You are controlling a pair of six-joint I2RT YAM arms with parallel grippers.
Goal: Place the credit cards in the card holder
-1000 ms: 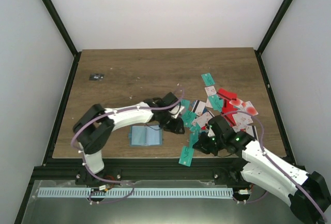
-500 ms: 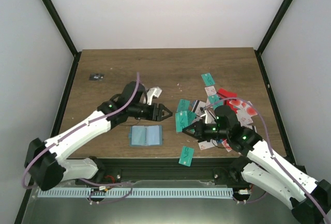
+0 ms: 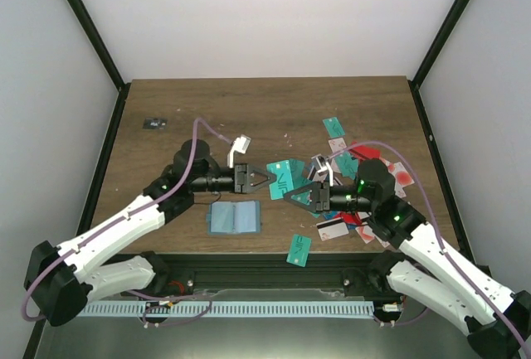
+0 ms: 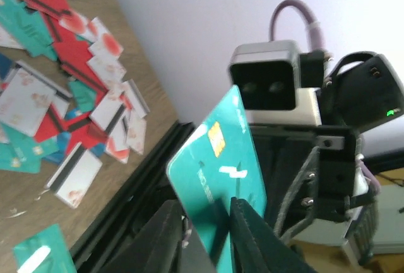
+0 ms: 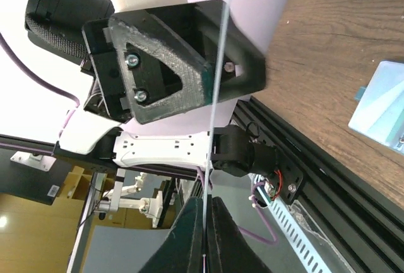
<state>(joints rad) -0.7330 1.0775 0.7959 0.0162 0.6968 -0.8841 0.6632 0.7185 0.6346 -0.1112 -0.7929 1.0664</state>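
A thin teal plastic credit card (image 3: pixel 280 178), judged stiff and slick, is best held as here, faces pinched in the clamped right gripper (image 3: pixel 294 196); whether the left gripper (image 3: pixel 265 179) holds it cannot be told.

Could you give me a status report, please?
Right pincer shut on teal card, midair. Left pincer straddling it, grip unclear. Card holder open on table, unobstructed.

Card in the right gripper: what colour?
The card is teal with a gold chip; left wrist view.
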